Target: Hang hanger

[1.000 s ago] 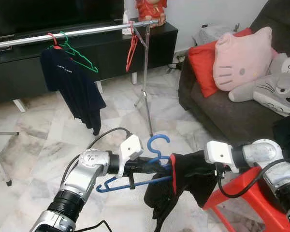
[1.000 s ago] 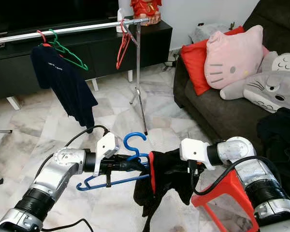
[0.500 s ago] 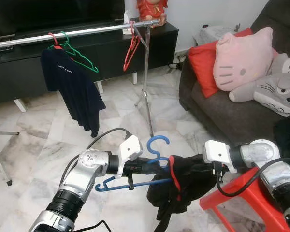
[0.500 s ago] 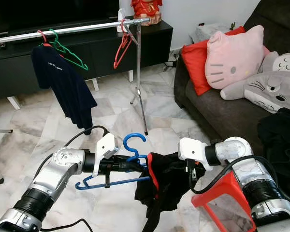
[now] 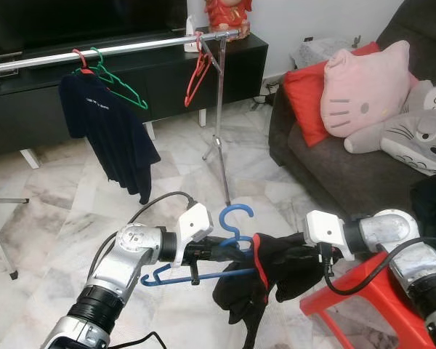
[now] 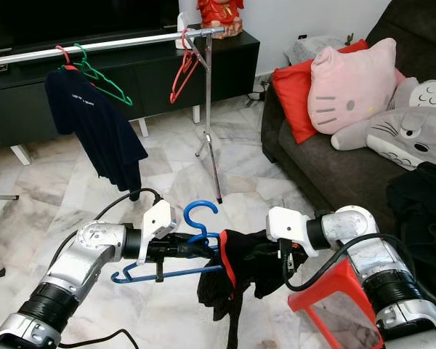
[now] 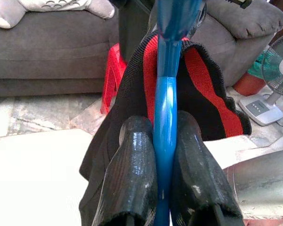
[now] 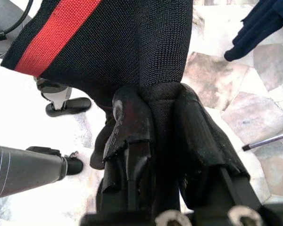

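**Blue hanger and black garment held between 2 grippers**

From where I stand, the left gripper point(image 5: 216, 251) holds a blue hanger point(image 5: 225, 243) out in front of the robot, low over the marble floor point(image 5: 73, 211). Its hook curls upward and its bar runs roughly level. In the left wrist view the 2 black fingers point(image 7: 132, 179) are pressed tight against either side of the blue shaft point(image 7: 165, 117), pinching it.

A black garment with a red stripe point(image 5: 265, 273) is draped over the hanger's right end and hangs down below it. The right gripper point(image 8: 153, 127) reaches in from the right, and its wrist view shows the fingers point(image 8: 129, 127) clamped on a fold of the black knit fabric.

The head views take in the room: a long silver rail point(image 5: 109, 49) on a stand, well apart from the robot, carrying a dark blue shirt point(image 5: 109, 127) on a red hanger, a bare green hanger point(image 5: 116, 83) just beside it, and another red hanger point(image 5: 196, 76) near the rail's upright post. Behind it sits a low black TV counter point(image 5: 131, 80). A dark sofa point(image 5: 349, 167) on the right holds a red cushion point(image 5: 305, 98), a pink cat-face cushion point(image 5: 363, 87) and a grey plush point(image 5: 414, 134). A red plastic stool point(image 5: 363, 291) stands under the right arm.

The left wrist view adds a white fan point(image 7: 280, 70) beyond the sofa.
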### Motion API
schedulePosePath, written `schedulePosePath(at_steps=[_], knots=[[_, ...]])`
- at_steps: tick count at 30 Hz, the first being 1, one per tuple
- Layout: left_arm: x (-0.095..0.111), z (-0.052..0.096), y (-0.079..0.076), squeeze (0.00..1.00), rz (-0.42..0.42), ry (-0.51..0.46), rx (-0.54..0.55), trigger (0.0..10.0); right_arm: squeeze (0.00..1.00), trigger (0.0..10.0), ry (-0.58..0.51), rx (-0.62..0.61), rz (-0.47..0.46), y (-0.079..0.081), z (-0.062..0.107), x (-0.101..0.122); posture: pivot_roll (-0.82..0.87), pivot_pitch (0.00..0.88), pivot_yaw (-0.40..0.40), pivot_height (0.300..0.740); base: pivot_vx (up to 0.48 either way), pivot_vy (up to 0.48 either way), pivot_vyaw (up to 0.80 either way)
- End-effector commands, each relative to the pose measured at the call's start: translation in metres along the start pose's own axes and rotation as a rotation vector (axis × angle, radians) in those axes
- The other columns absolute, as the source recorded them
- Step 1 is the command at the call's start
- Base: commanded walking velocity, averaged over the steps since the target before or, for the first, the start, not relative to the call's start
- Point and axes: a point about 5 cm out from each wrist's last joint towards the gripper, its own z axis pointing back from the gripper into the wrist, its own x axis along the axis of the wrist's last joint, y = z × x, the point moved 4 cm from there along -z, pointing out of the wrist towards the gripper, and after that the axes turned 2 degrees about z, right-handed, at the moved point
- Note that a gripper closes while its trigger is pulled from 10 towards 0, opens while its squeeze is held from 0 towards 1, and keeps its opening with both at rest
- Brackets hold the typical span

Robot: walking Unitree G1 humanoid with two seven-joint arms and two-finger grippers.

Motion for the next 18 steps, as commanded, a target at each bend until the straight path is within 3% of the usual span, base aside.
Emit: schedulePosePath(at_steps=[1, 8, 18], knots=[[0.014, 0.0, 0.008, 1.0, -0.045, -0.029, 0.031, 10.0, 0.0, 0.0, -0.041, 0.028, 0.021, 0.004, -0.008, 0.008, -0.09, 0.042, -0.049, 0.74, 0.0, 0.0, 0.0], [0.013, 0.005, 0.011, 1.0, -0.04, -0.016, 0.03, 10.0, 0.0, 0.0, 0.008, -0.021, 0.015, -0.001, -0.006, -0.001, -0.09, 0.041, -0.048, 0.74, 0.0, 0.0, 0.0], [0.008, 0.019, 0.01, 1.0, -0.021, 0.034, -0.01, 10.0, 0.0, 0.0, 0.037, -0.009, 0.0, 0.004, -0.005, -0.01, -0.09, 0.043, -0.045, 0.74, 0.0, 0.0, 0.0]])
